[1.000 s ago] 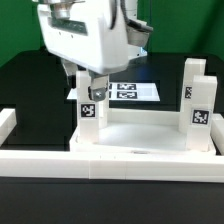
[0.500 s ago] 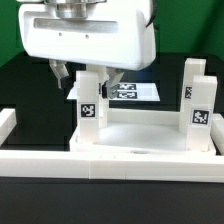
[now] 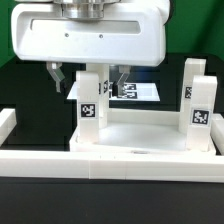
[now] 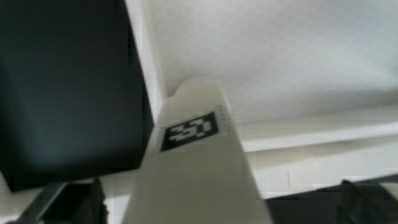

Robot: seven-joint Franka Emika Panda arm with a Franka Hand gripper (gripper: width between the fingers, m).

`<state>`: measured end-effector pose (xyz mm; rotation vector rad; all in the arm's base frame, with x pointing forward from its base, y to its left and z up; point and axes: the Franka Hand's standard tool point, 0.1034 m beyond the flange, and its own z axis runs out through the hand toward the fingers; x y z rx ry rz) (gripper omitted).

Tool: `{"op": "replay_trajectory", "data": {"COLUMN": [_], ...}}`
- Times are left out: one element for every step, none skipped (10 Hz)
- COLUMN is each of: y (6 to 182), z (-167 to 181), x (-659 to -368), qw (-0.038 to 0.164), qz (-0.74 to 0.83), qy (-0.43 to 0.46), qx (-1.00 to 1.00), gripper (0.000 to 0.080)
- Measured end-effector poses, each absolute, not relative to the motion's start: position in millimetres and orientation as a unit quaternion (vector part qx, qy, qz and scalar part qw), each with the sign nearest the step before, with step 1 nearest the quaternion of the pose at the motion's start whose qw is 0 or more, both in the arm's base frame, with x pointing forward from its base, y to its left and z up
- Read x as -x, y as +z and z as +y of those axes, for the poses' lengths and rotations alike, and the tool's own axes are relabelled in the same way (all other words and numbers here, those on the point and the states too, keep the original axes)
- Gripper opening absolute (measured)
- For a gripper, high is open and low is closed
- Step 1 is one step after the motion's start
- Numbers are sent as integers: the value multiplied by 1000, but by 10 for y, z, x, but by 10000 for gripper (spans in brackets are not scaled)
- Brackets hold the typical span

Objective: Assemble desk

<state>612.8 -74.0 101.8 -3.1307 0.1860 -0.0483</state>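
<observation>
Right up front at 6 o'clock in the exterior view sits the desk top, tray side up on the black surface, rim facing the camera. Four tagged legs stand upright in it: two legs around 9 o'clock from center, the other two at 3 o'clock. The pincer hangs spread, fingers either side of one left leg, not clamped. Farther back lies the marker board.

Desk top: white. Leg between the gripper fingers: white, black-and-white tag. Gripper body: white.
</observation>
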Motion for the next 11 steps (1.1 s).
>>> {"op": "replay_trajectory", "data": {"y": [1019,1018,1017,1017,1017,1017,1017,1018,1018,1018,1018], "z": [-746,-751,-756,-763,-764,-765,-766,-764,-765,-760,-759], "x": [-6127,-6124,-6122,-6121,-6121,-6121,-6121,-6122,-6122,-6123,-6123], "qw": [-2,-6,-6,-6,-6,-6,-6,-6,-6,-5,-3], "qz": [24,-18,-40,-42,-41,-40,-38,-23,-24,-3,59], "qy": [-14,-13,-13,-13,-13,-13,-13,-13,-13,-13,-14], "qx": [1000,1000,999,999,999,999,999,1000,1000,1000,998], "gripper": [649,649,649,623,623,488,354,288,288,288,288]}}
